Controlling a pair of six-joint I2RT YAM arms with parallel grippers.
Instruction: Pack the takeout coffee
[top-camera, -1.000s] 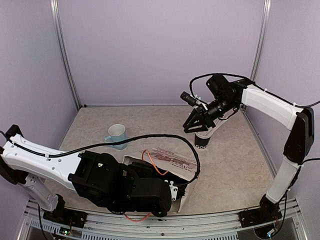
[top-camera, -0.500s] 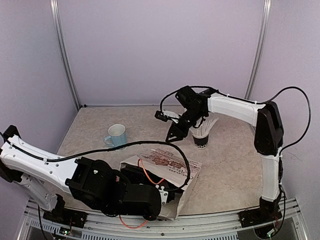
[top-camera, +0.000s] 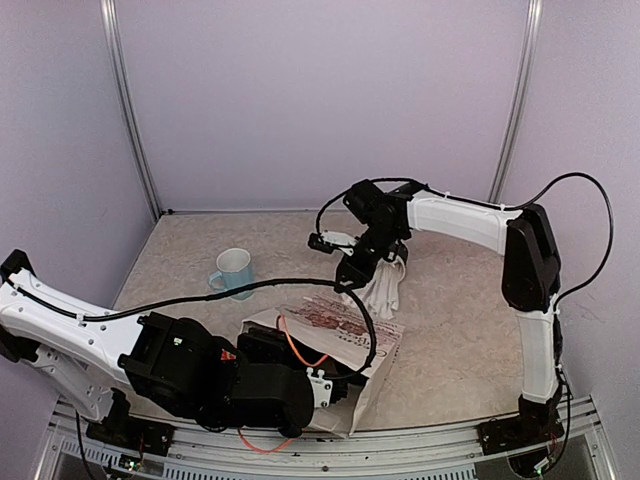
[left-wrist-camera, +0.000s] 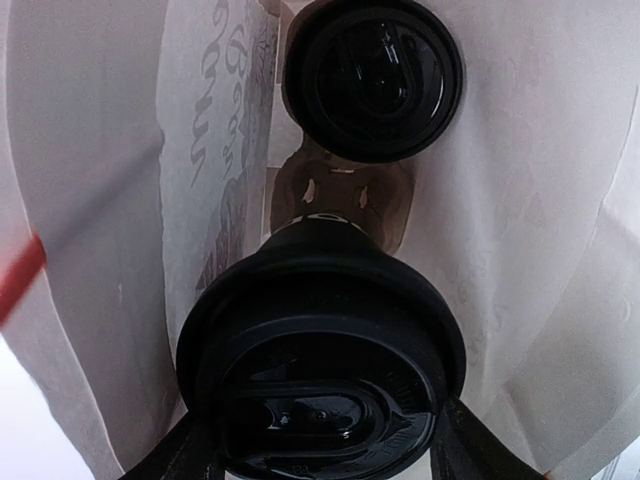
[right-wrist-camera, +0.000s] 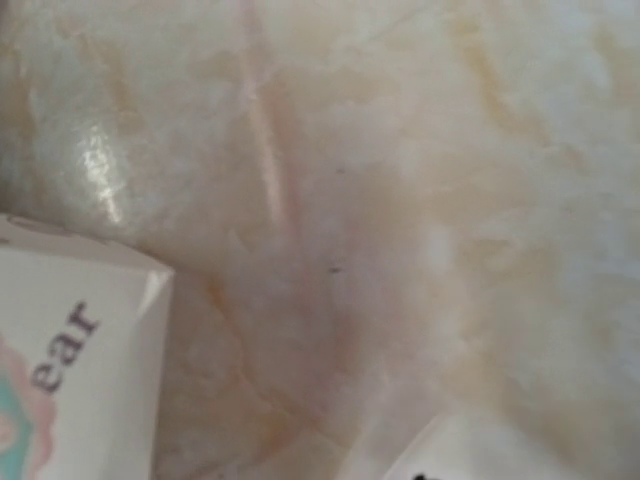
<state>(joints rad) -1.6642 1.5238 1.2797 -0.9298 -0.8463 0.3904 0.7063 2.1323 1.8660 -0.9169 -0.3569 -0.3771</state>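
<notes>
In the left wrist view, the takeout coffee (left-wrist-camera: 320, 380), a black cup under a round black lid, fills the foreground inside the white paper bag (left-wrist-camera: 100, 200). My left gripper (left-wrist-camera: 325, 420) is shut on it, one dark finger against each side of the lid. A second black-lidded cup (left-wrist-camera: 372, 75) stands deeper in the bag. From above, the bag (top-camera: 345, 330) lies at the near middle with the left wrist pushed into its mouth. My right gripper (top-camera: 350, 272) hovers just beyond the bag's far edge; how its jaws stand does not show.
A light blue mug (top-camera: 234, 268) stands to the left of the bag. White straws (top-camera: 385, 288) fan out on the table right beside the right gripper; their black cup I cannot make out. The right wrist view shows marbled tabletop (right-wrist-camera: 400, 200) and a printed bag corner (right-wrist-camera: 70, 350).
The right arm swung from the back right in toward the bag. The straw cup, upright before, now shows only as fanned straws. The left arm shifted slightly lower at the bag.
</notes>
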